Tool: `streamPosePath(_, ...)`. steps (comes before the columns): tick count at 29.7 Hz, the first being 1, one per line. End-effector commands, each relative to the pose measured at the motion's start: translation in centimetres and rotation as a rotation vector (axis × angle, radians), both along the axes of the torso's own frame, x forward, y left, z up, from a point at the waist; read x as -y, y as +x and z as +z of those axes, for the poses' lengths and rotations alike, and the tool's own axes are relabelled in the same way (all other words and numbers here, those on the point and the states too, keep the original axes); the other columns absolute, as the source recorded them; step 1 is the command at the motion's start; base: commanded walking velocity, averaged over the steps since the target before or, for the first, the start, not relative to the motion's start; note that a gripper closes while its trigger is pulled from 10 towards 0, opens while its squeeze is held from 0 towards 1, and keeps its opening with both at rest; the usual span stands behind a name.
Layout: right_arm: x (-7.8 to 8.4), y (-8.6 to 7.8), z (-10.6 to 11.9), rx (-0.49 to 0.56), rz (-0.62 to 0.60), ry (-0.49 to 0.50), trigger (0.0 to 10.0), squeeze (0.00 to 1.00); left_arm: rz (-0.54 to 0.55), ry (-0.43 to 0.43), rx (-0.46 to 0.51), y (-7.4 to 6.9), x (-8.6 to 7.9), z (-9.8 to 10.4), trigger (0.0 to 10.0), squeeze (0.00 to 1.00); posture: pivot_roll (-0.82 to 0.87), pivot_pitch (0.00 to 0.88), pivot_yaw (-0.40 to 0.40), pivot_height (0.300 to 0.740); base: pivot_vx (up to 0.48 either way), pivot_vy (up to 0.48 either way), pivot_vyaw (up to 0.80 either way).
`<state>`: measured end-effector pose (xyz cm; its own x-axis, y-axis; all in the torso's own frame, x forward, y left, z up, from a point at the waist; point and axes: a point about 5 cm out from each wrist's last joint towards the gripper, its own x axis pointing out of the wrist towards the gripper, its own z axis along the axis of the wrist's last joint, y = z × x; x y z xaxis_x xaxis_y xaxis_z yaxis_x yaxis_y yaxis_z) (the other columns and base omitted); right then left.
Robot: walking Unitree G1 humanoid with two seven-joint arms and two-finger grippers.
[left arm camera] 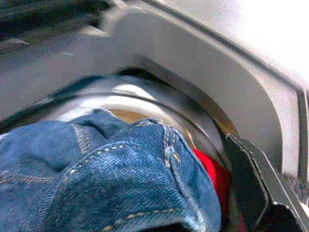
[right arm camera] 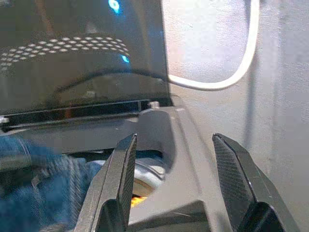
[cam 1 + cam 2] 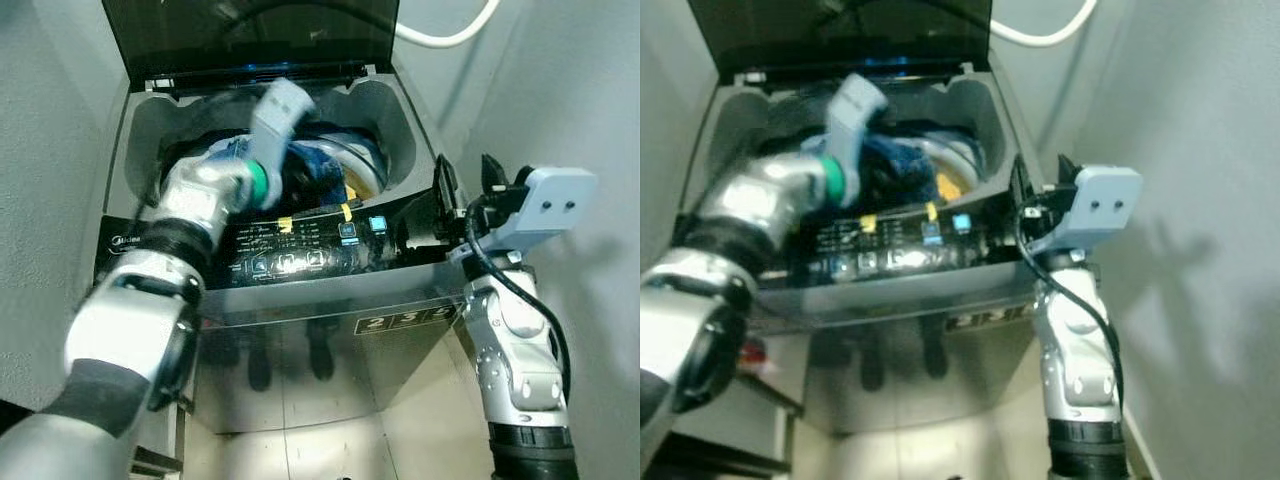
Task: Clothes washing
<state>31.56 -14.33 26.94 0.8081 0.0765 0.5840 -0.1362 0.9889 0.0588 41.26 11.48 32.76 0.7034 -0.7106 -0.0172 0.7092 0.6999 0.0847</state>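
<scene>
Fingers on the right gripper are standing wide apart with nothing between them, and I am holding that arm at the washing machine's front right corner, just beside the control panel. Over on the other side, I am reaching the left gripper down into the tub; I cannot tell how its fingers are set, because the head views are blurring that wrist and the wrist camera is catching just one black finger at the edge of its picture.

What matters is where the jeans are lying: bunched in the drum, right under and in front of the left gripper, with something red tucked between the denim and that finger. The lid is standing open behind the tub.

So I am judging the left arm to be far nearer the load; the right one is sitting outside the rim, well apart from the cloth. I cannot make out any clear long axis on the jeans, crumpled as they are. My guess is the next move is closing on the denim and lifting it out of the drum with the left fingers.
</scene>
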Motion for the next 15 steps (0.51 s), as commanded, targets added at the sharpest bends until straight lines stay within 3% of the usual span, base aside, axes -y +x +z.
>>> streamPosePath(1, -0.4, 0.2, -0.4, -0.022, 0.022, 0.000, 10.0, 0.00, -0.005, -0.069, -0.028, -0.1, -0.4, 0.6, 10.0, 0.00, 0.01, 0.184, 0.064, 0.740, 0.000, 0.000, 0.00)
streamPosePath(2, -0.5, 0.2, -0.3, -0.023, 0.026, 0.000, 10.0, 0.00, 0.000, -0.114, 0.007, -0.3, -0.9, 1.7, 10.0, 0.00, 0.01, 0.181, 0.059, 0.740, 0.000, 0.000, 0.00)
streamPosePath(3, -0.5, 0.3, -0.3, -0.024, 0.030, 0.000, 10.0, 0.00, 0.003, -0.171, 0.102, -0.7, -1.5, 3.4, 10.0, 0.00, 0.02, 0.180, 0.058, 0.740, 0.000, 0.000, 0.00)
streamPosePath(7, -0.6, 0.4, -0.3, -0.026, 0.035, 0.001, 10.0, 0.00, -0.025, -0.231, 0.200, -1.7, -2.3, 5.4, 10.0, 0.00, 0.02, 0.181, 0.058, 0.740, 0.000, 0.000, 0.00)
streamPosePath(8, -0.7, 0.4, -0.3, -0.027, 0.037, 0.002, 10.0, 0.00, -0.091, -0.267, 0.206, -2.5, -2.4, 6.1, 10.0, 0.00, 0.02, 0.181, 0.059, 0.740, 0.000, 0.000, 0.00)
streamPosePath(9, -0.8, 0.4, -0.4, -0.029, 0.038, 0.003, 10.0, 0.00, -0.239, -0.366, 0.179, -4.2, -2.2, 6.8, 10.0, 0.00, 0.02, 0.181, 0.064, 0.740, 0.000, 0.000, 0.00)
streamPosePath(10, -0.8, 0.4, -0.4, -0.029, 0.038, 0.003, 10.0, 0.00, -0.239, -0.366, 0.179, -4.2, -2.2, 6.8, 10.0, 0.00, 0.02, 0.181, 0.064, 0.740, 0.000, 0.000, 0.00)
streamPosePath(11, -0.8, 0.4, -0.4, -0.030, 0.038, 0.003, 10.0, 0.00, -0.289, -0.435, 0.155, -4.7, -2.1, 7.0, 10.0, 0.00, 0.02, 0.181, 0.064, 0.740, 0.000, 0.000, 0.00)
streamPosePath(12, -0.8, 0.3, -0.4, -0.030, 0.037, 0.003, 10.0, 0.00, -0.305, -0.544, 0.096, -4.8, -2.3, 7.4, 10.0, 0.00, 0.02, 0.182, 0.070, 0.740, 0.000, 0.000, 0.00)
streamPosePath(13, -0.8, 0.3, -0.4, -0.030, 0.037, 0.003, 10.0, 0.00, -0.305, -0.544, 0.096, -4.8, -2.3, 7.4, 10.0, 0.00, 0.02, 0.182, 0.070, 0.740, 0.000, 0.000, 0.00)
streamPosePath(15, -0.6, 0.3, -0.5, -0.031, 0.031, 0.004, 10.0, 0.00, -0.259, -0.699, -0.029, -4.4, -2.5, 7.5, 10.0, 0.00, 0.02, 0.183, 0.072, 0.740, 0.000, 0.000, 0.00)
